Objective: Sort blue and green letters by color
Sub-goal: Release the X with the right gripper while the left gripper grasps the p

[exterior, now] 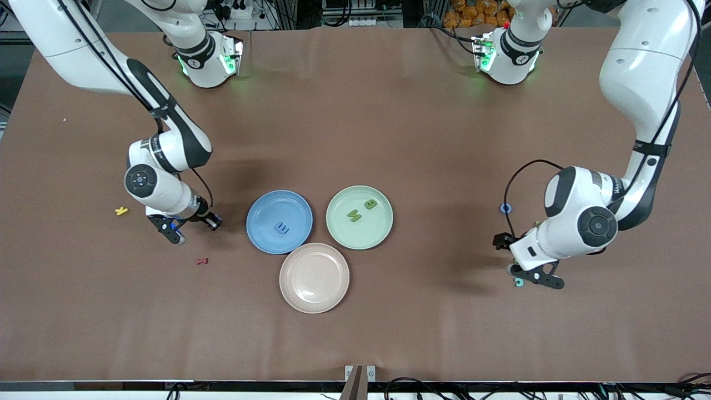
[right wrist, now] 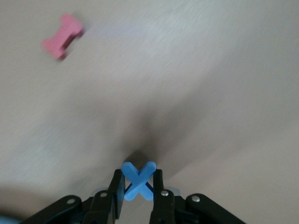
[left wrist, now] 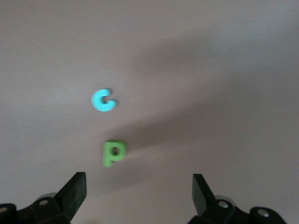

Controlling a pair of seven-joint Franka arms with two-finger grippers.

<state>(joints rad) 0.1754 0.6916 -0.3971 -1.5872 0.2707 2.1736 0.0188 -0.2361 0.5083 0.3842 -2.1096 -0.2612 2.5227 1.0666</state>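
My right gripper (exterior: 175, 229) is shut on a blue letter X (right wrist: 138, 180), low over the table toward the right arm's end, beside the blue plate (exterior: 261, 233). That plate holds a blue letter E (exterior: 283, 228). The green plate (exterior: 377, 233) holds a green M (exterior: 354, 215) and a green B (exterior: 370, 204). My left gripper (exterior: 536, 278) is open and empty over the table toward the left arm's end. The left wrist view shows a green letter p (left wrist: 113, 152) lying just ahead of its fingers (left wrist: 74, 191). A blue letter O (exterior: 505, 208) lies farther from the front camera.
A light turquoise letter C (left wrist: 103, 100) lies beside the green p and shows in the front view (exterior: 519, 282). An empty pink plate (exterior: 314, 278) is nearest the front camera. A yellow letter (exterior: 121, 210) and a dark red letter (exterior: 201, 260) lie near my right gripper.
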